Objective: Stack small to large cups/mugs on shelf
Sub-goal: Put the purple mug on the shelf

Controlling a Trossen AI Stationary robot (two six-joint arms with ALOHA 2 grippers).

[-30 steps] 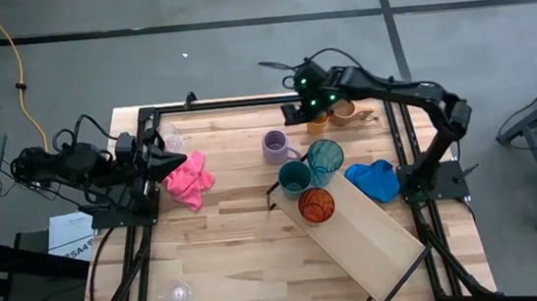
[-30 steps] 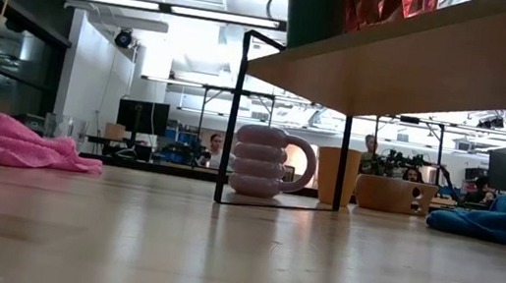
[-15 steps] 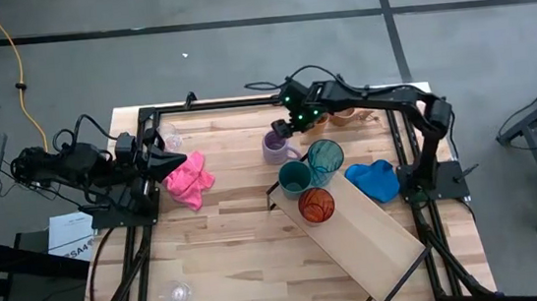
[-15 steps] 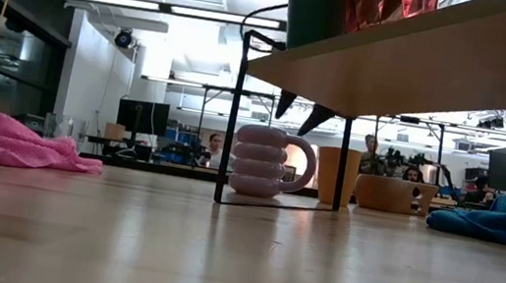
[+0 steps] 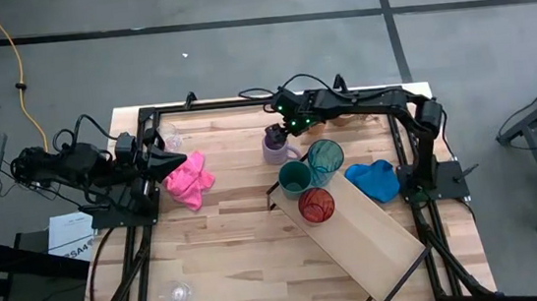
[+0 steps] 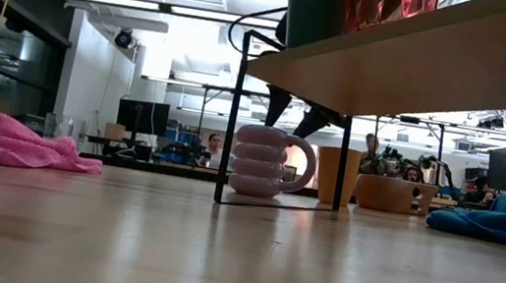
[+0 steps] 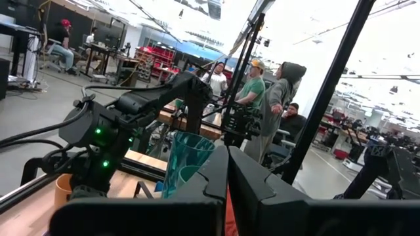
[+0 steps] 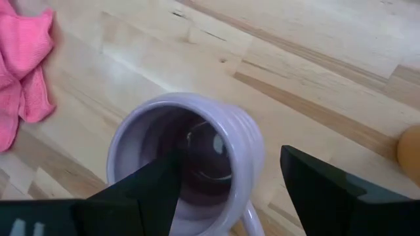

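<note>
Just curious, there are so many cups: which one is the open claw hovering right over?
The purple ribbed mug, on the table beside the shelf. The open right gripper hangs directly above its mouth.

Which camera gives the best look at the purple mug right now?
The right wrist view: the purple mug fills it, rim and inside showing between the open right gripper. The low view shows its ribbed side and handle, the high view a small top.

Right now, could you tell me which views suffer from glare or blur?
Left wrist view: bright windows wash out the background, and the claw is dark and soft. Low view: ceiling lights glare, near tabletop blurred. Right wrist view: purple mug fairly sharp.
</note>
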